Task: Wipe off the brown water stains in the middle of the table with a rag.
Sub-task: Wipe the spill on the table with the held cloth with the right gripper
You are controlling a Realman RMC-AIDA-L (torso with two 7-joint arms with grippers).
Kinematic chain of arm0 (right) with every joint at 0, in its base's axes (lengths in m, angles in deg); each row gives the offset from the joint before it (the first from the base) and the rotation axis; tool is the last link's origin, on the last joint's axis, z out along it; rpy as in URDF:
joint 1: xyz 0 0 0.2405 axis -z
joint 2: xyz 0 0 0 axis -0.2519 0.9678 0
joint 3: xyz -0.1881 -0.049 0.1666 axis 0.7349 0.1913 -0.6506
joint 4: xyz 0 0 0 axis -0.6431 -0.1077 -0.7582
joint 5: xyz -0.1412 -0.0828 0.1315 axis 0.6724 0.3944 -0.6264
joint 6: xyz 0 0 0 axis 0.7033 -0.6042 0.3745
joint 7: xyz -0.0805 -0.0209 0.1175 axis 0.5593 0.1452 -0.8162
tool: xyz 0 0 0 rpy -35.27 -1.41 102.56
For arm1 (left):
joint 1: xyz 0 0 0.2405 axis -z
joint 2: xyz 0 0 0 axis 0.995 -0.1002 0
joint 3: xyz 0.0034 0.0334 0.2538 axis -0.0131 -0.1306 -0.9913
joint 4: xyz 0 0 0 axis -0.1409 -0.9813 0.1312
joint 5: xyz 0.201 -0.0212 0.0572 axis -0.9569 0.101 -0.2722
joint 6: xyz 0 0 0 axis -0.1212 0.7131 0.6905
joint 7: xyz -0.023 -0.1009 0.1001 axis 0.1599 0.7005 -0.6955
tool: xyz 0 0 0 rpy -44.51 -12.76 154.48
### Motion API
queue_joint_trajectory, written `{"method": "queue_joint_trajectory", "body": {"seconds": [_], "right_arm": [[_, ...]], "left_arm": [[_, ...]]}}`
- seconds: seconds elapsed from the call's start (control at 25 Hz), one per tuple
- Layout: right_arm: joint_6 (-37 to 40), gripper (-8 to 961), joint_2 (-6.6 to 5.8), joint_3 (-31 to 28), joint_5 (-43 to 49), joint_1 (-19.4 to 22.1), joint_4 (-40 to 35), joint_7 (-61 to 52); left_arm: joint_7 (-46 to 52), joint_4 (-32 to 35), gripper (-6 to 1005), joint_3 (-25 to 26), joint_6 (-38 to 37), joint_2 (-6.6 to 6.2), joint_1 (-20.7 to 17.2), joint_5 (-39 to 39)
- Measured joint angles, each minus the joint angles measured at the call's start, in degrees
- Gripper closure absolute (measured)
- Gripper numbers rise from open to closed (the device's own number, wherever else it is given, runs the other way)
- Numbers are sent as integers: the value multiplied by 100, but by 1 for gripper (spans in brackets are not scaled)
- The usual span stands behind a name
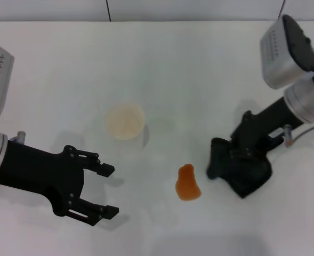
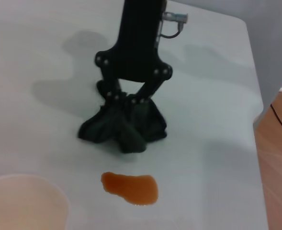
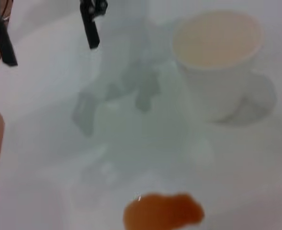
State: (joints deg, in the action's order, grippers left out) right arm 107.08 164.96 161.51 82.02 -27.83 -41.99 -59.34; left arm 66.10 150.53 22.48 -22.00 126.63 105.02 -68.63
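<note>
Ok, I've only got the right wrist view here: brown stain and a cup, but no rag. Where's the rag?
Observer: The rag lies bunched on the table, just to the robot's right of the brown water stains, with a gap between them.
Operator: Is the right gripper holding it?
Observer: Yes, the right gripper has its fingers pinched into the top of the rag.
Operator: And the left arm?
Observer: The left gripper is off to the robot's left of the stain, fingers open and holding nothing.
</note>
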Motion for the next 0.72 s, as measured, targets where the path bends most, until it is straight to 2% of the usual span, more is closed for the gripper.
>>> {"method": "queue_joint_trajectory", "body": {"seconds": [0.12,0.32,0.72], "right_arm": [[-327,873,22,275,-121,-124,88,-71],[-906,887,33,1129,-404,-355,227,-282],[-1029,888,55,2297,-1566,-530,364,-232]], "left_arm": [[-1,-3,164,-36,-1,1,5,-1],[-3,-27,164,-134,-1,-3,-8,-2],[-5,-101,165,-142,-2,-14,6,-8]]}}
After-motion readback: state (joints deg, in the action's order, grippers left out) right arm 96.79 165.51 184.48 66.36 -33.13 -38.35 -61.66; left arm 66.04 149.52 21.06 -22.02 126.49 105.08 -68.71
